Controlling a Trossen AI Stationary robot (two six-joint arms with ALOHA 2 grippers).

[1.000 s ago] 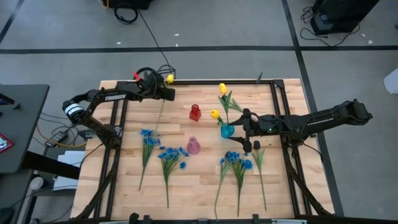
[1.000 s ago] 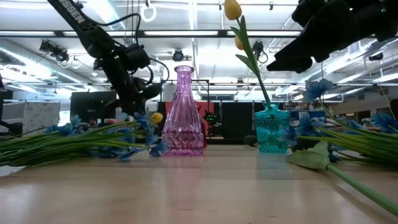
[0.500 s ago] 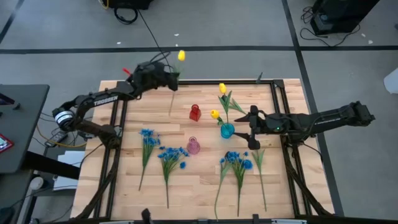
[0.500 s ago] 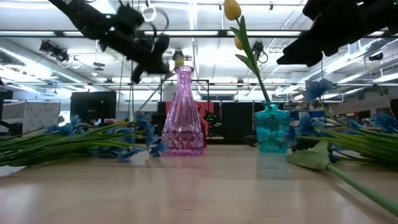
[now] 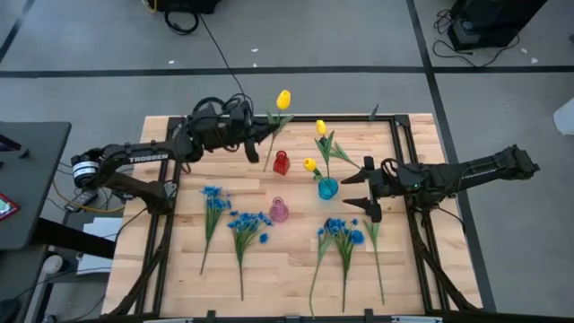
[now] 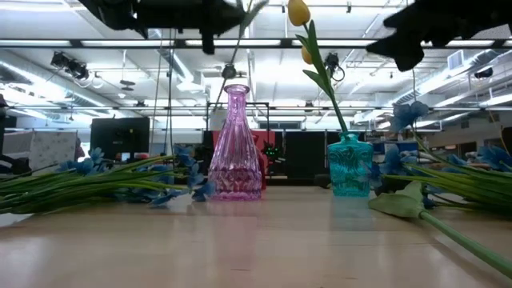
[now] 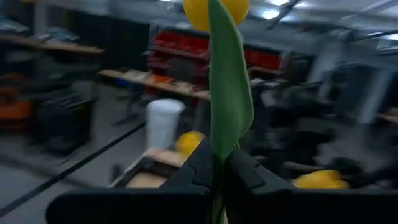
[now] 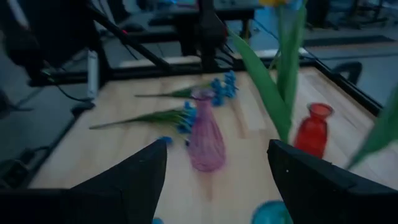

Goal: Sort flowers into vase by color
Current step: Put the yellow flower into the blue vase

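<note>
My left gripper (image 5: 262, 136) is shut on a yellow tulip (image 5: 283, 99), high over the table's far side, just left of the red vase (image 5: 281, 162). The teal vase (image 5: 328, 187) holds two yellow tulips (image 5: 320, 127) by their stems. The pink vase (image 5: 279, 210) stands empty nearer the middle. My right gripper (image 5: 357, 190) hovers open just right of the teal vase, with nothing between its fingers. Bunches of blue flowers (image 5: 213, 197) (image 5: 247, 222) (image 5: 343, 231) lie flat on the table's near half. My left gripper pinches the tulip's green stem (image 7: 216, 163) between its two fingers, below the leaf and the bud (image 7: 216, 9). The fingers come level from the table's left and lie across the stem. The tulip stands nearly upright, bud up, lifted clear, its lower end (image 6: 230, 72) hanging free.
A green stem with a leaf (image 5: 375, 247) lies on the table below my right gripper. A black frame (image 5: 395, 161) runs along the table's edges. Bare wood shows between the red vase and the left blue bunches.
My left gripper has risen from the table's far left and swung right toward the red vase, tipping from pointing down to level. The yellow tulip, which my left gripper already held low over the table, now hangs upright and clear. My right gripper has drawn back a little toward the right edge.
</note>
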